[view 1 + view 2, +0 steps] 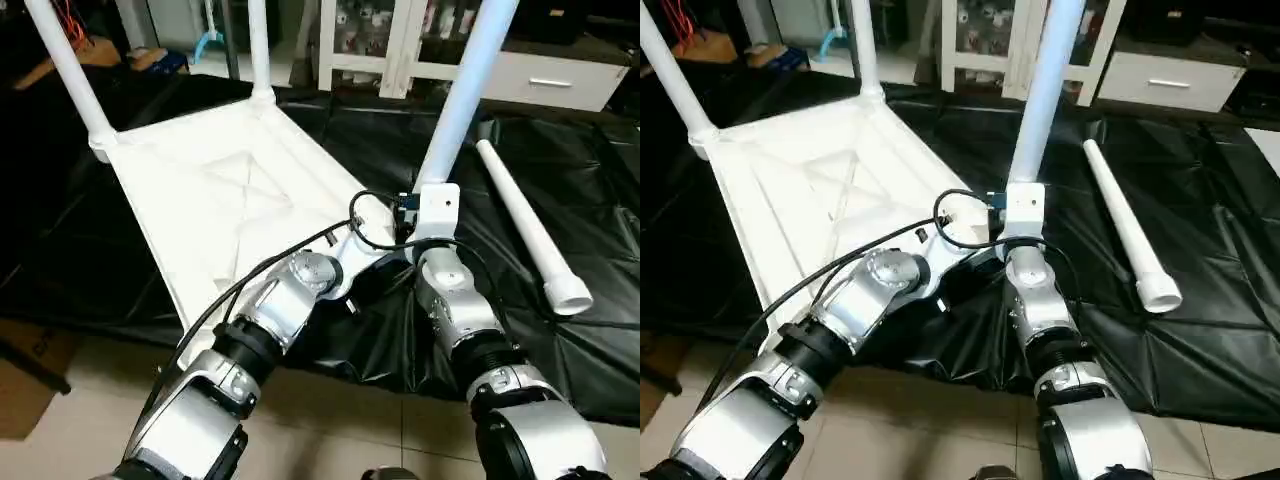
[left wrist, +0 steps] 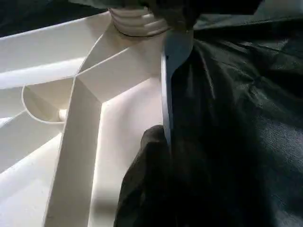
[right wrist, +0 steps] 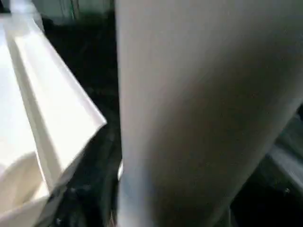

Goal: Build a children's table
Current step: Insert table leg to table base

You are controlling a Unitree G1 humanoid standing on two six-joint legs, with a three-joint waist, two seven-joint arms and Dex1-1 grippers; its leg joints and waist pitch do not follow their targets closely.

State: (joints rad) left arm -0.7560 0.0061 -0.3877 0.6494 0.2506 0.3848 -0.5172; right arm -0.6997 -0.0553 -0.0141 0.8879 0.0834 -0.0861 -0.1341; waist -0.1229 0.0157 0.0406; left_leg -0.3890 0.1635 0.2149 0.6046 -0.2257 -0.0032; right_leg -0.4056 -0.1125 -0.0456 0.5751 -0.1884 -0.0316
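A: Jaws? Left gripper [image 1: 372,232] was clenched against the near corner of the white ribbed square plastic tabletop [image 1: 215,190], frame centre. Right gripper [image 1: 433,222] sat at the third upright white tubular leg [image 1: 465,95]; grip unclear.

B: Step?

A: Probably screwing leg three in. Fourth white tube [image 1: 523,222] lay at right on the black sheet [image 1: 590,200]; next call: finish turning, fetch it.

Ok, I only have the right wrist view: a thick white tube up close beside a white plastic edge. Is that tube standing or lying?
Observer: Standing. That long white tubular leg rises at the near right corner of the upturned white square plastic tabletop, just above the right hand.
Operator: Any other legs up?
Observer: Yes, a far-left leg and a far-right leg stand at the far corners.
Operator: And the fourth?
Observer: A loose white leg lies on the black sheet, to the robot's right of the tabletop.
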